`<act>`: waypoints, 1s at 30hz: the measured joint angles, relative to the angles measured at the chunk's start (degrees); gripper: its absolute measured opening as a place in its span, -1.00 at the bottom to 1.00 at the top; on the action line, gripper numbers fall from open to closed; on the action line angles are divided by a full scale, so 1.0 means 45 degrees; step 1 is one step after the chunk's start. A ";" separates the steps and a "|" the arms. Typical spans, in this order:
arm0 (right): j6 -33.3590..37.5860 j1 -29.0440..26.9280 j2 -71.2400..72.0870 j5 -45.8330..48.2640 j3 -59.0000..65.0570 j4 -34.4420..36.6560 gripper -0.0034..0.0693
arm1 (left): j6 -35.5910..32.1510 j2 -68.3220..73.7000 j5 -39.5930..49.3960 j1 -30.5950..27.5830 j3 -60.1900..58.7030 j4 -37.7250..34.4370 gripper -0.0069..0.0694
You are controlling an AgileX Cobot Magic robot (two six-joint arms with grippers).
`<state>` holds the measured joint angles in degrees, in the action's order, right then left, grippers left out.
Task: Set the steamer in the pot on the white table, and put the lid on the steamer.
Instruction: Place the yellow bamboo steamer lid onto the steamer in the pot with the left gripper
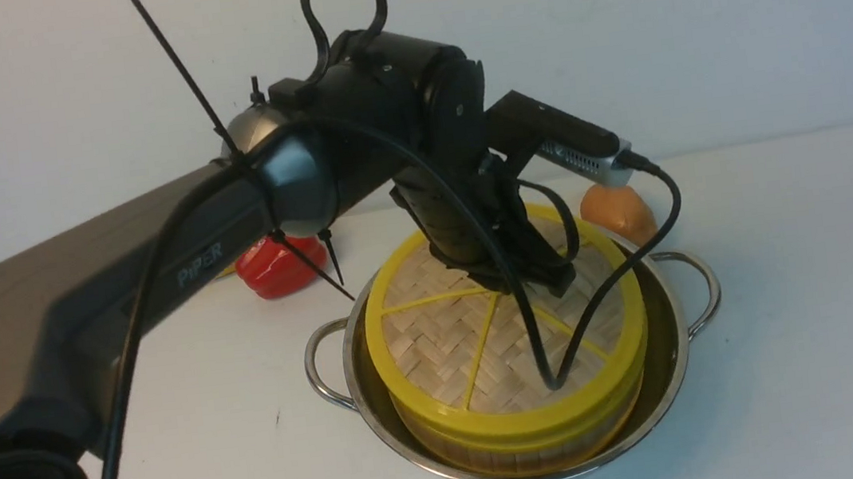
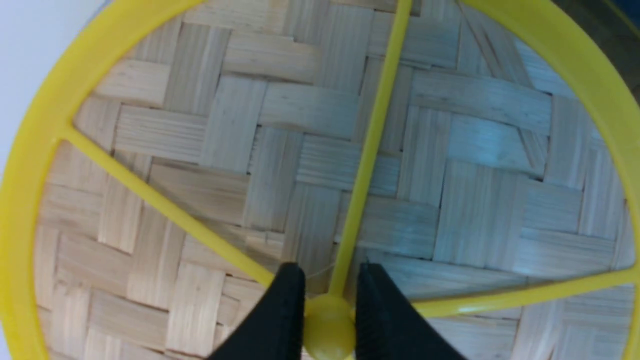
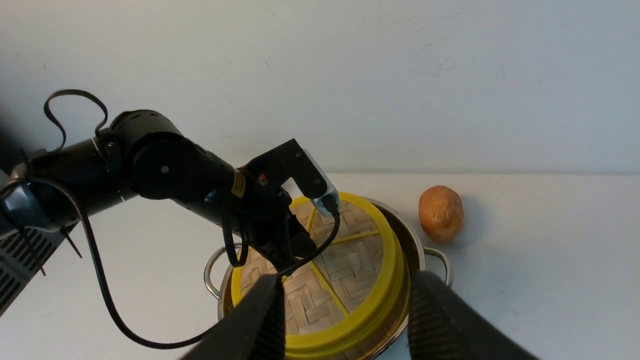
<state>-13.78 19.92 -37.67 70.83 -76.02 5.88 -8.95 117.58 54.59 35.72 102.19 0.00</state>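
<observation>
Three views, one instant.

Front view: a wide, shallow stainless-steel pot (image 1: 679, 339) with two loop handles stands on the plain white surface (image 1: 809, 356), well clear of its far edge. Inside the pot sits the round bamboo steamer (image 1: 516, 458) with a low wooden wall. Its contents are covered. The flat woven-bamboo lid (image 1: 437, 335), with yellow rim and yellow spokes, lies level on top of the steamer. The left arm reaches over it with the wrist turned down, and the wrist body and cable block the grasp point in this view. A glossy red pepper (image 1: 277, 266) lies toward the far left edge, partly behind the arm. The right arm does not appear here.

Left wrist view: this fills the gap. The left end effector (image 2: 329, 280) has its two black fingers pressed against either side of the small yellow centre knob (image 2: 327, 325), pinching it.

Right wrist view: the right end effector (image 3: 347, 280) is partly open with nothing between its fingers, the pot well beyond them. An orange-brown potato (image 3: 441, 212) lies just beside the pot's right handle, toward the far edge.
</observation>
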 joint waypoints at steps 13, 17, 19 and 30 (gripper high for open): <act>0.0000 0.0000 0.0000 0.0000 0.0010 0.0000 0.04 | -0.0111 0.0242 -0.0075 0.0000 0.0106 -0.0242 -0.50; -0.0052 0.0000 0.0000 0.0000 0.0010 0.0000 0.04 | -0.0427 0.0242 -0.0075 -0.0012 0.0106 -0.0495 -0.50; -0.0057 0.0000 0.0000 0.0000 0.0010 0.0000 0.04 | -0.0579 0.0242 -0.0075 -0.0012 0.0106 -0.0558 -0.50; -0.0057 0.0000 0.0000 0.0000 0.0010 -0.0123 0.04 | -0.0674 0.0253 0.0194 -0.0012 0.0186 -0.0572 -0.50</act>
<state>-14.04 19.92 -37.67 70.83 -75.98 5.33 -11.99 118.72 55.46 35.67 103.03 -2.57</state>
